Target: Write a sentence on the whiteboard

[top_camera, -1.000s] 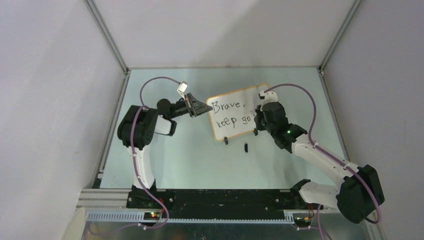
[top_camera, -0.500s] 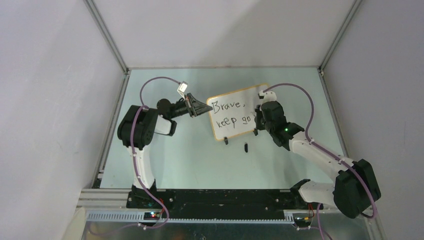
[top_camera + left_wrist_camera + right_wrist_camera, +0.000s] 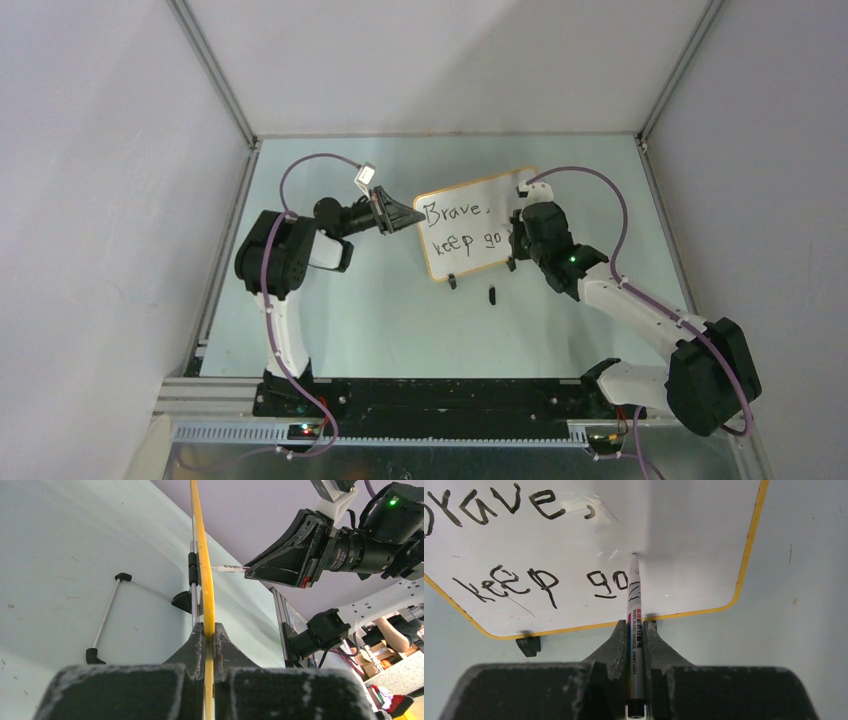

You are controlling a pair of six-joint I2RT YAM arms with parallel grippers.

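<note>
Marker [image 3: 634, 590] tip at whiteboard [image 3: 684, 540] mid-frame, just right of "go", pinched in right gripper [image 3: 633, 626]; board rim clamped by left gripper [image 3: 205, 631]. Keep pressure light, strokes small.

White whiteboard [image 3: 684, 540], orange-yellow frame [image 3: 746, 565], black sentence [image 3: 545, 581], pale green table [image 3: 804, 630], white marker [image 3: 634, 610]

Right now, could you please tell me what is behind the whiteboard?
Behind the whiteboard, the left wrist view shows a thin wire stand with black feet propping it on the table. The board's back surface is hidden, seen only edge-on, and from above the board covers the stand.
</note>
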